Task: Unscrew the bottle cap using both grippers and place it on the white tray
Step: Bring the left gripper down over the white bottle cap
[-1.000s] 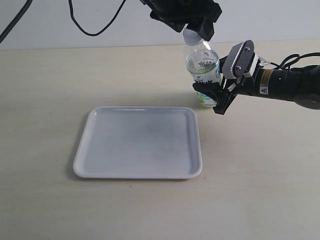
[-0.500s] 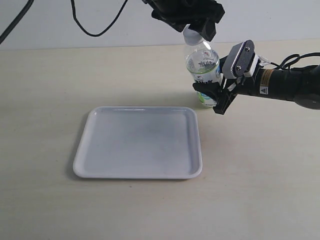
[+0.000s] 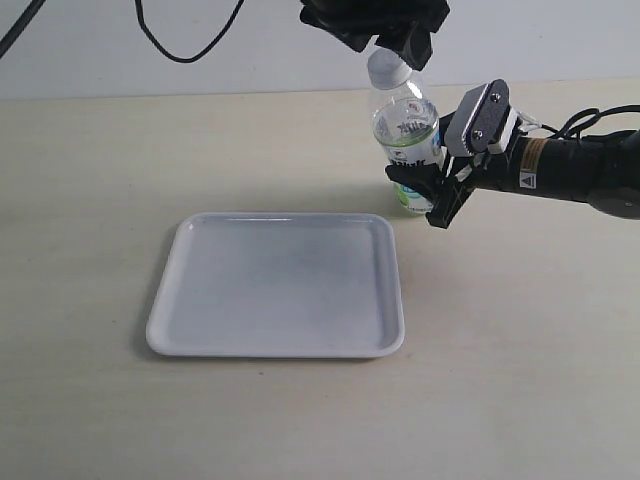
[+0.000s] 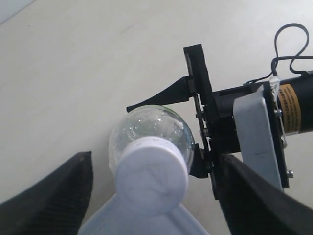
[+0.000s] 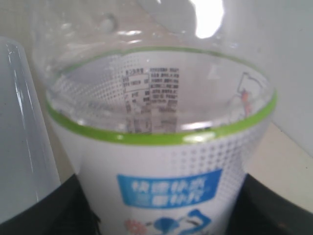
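The clear bottle [image 3: 407, 135] with the white, green and blue label stands upright on the table just beyond the far right corner of the white tray [image 3: 280, 285]. My right gripper [image 3: 428, 188] is shut on the bottle's lower body; in the right wrist view the label [image 5: 161, 161] fills the space between the dark fingers [image 5: 34, 215]. The white bottle cap [image 3: 388, 70] sits on the bottle's neck. My left gripper [image 3: 390, 35] hangs just above it, open. In the left wrist view the cap [image 4: 154, 171] lies between the spread jaws, touching neither.
A black cable [image 3: 185, 45] hangs against the back wall at upper left. The right arm [image 3: 575, 170] stretches in from the right edge over the table. A corner of the tray [image 4: 105, 226] shows below the cap in the left wrist view.
My left gripper has risen a little, so more of the cap shows beneath it. The bottle, the right gripper and the tray have not moved.
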